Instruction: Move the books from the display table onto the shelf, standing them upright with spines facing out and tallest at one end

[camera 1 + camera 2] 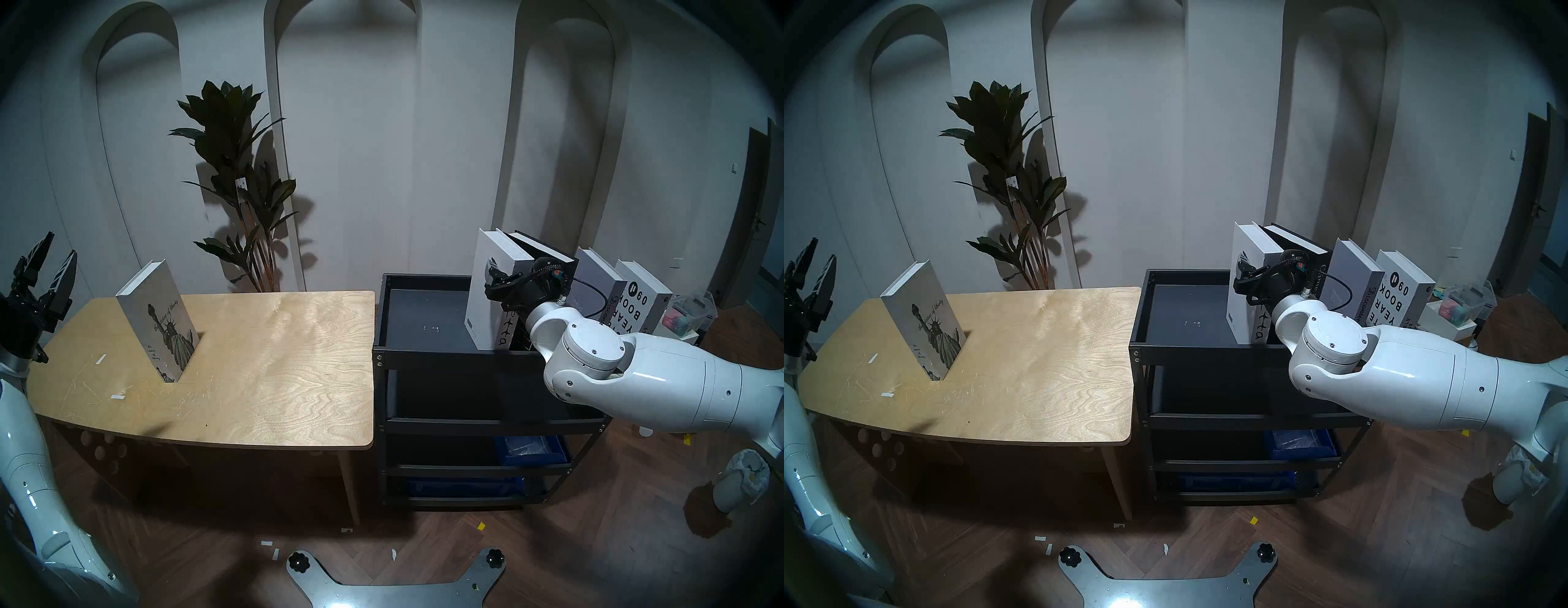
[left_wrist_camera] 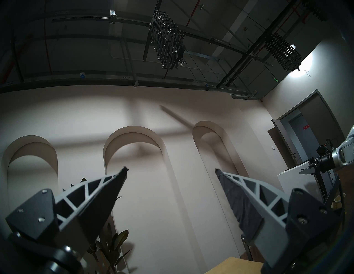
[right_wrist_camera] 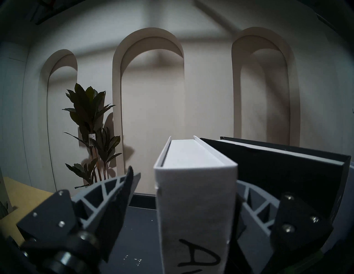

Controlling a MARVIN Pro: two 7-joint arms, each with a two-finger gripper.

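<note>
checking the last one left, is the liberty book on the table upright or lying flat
Upright: the Statue of Liberty book stands on its bottom edge on the display table.

Five books, two pieces of furniture, two arms

One Statue of Liberty book [image 1: 158, 322] is on the display table [image 1: 271, 361]; four are on the shelf [image 1: 418, 322]: white "Arietta" [image 1: 488, 293], a black book [image 1: 547, 254], grey "Discontent" [image 1: 598, 280], the white yearbook [image 1: 645, 301]. Two blue bins [image 1: 530, 450] sit on lower tiers. One potted plant [image 1: 237, 170] is behind. Three arched niches [image 1: 343, 127] mark the wall.
</note>
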